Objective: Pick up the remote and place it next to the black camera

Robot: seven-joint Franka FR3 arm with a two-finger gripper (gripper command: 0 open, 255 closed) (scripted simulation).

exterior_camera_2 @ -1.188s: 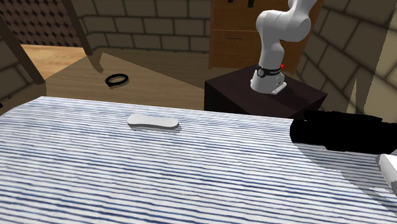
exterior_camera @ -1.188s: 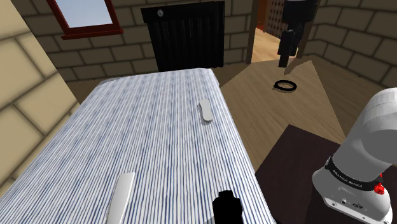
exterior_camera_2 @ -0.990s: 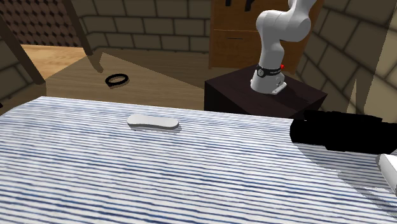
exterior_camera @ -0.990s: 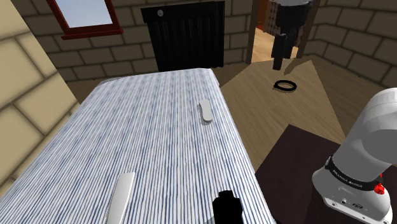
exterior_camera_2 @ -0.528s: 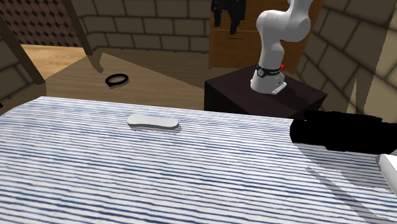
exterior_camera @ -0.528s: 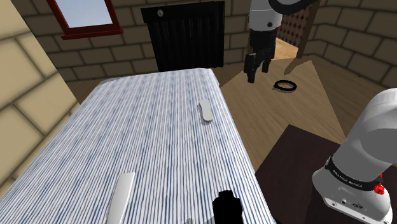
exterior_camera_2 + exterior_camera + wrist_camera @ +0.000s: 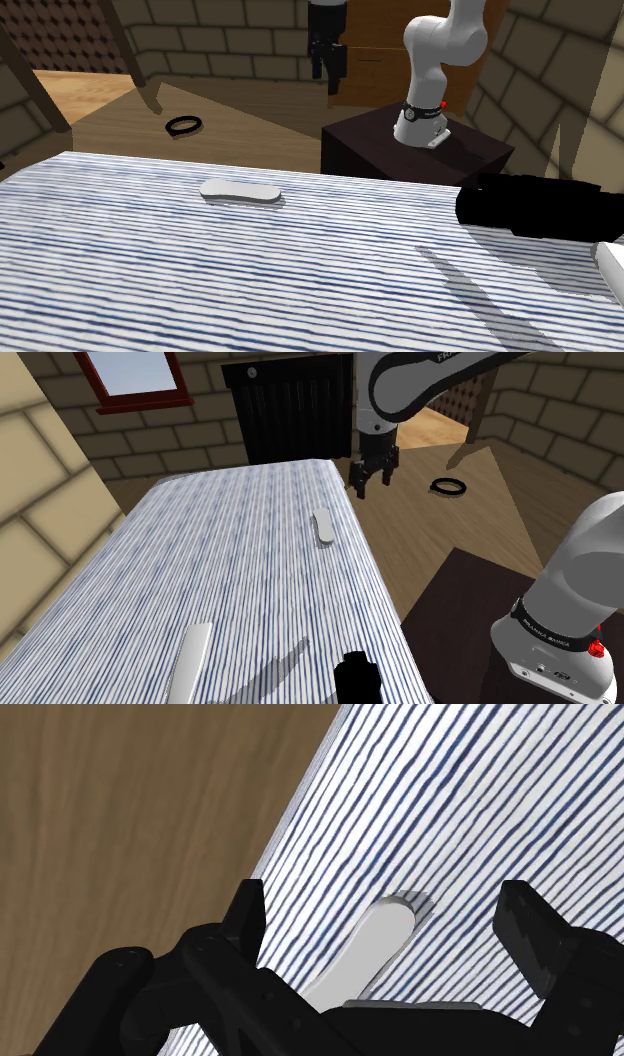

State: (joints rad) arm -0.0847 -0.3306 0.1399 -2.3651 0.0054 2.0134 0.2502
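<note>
The remote (image 7: pixel 322 528) is a pale oblong lying flat near the edge of the blue-and-white striped table (image 7: pixel 220 572), on the shoulder view's right side. My gripper (image 7: pixel 371 482) hangs open in the air just past that edge, above and slightly beyond the remote, holding nothing. In the wrist view the remote (image 7: pixel 368 946) lies below and between the spread fingers (image 7: pixel 246 909). The black camera (image 7: pixel 357 677) stands at the table's near corner, far from the remote. In the second exterior view the gripper (image 7: pixel 328 68) hovers well behind the remote (image 7: pixel 241 191), and the black camera (image 7: pixel 540 208) sits at the right.
A second flat white object (image 7: pixel 190 657) lies near the table's front. A black ring (image 7: pixel 449 486) rests on the wooden floor beyond the gripper. A black radiator-like unit (image 7: pixel 288 407) stands against the brick wall behind the table. My stand (image 7: pixel 420 150) is beside the table.
The arm has swung from high over the floor near the doorway down and to the shoulder view's left, bringing the open gripper to the table edge near the remote. The remote has not moved.
</note>
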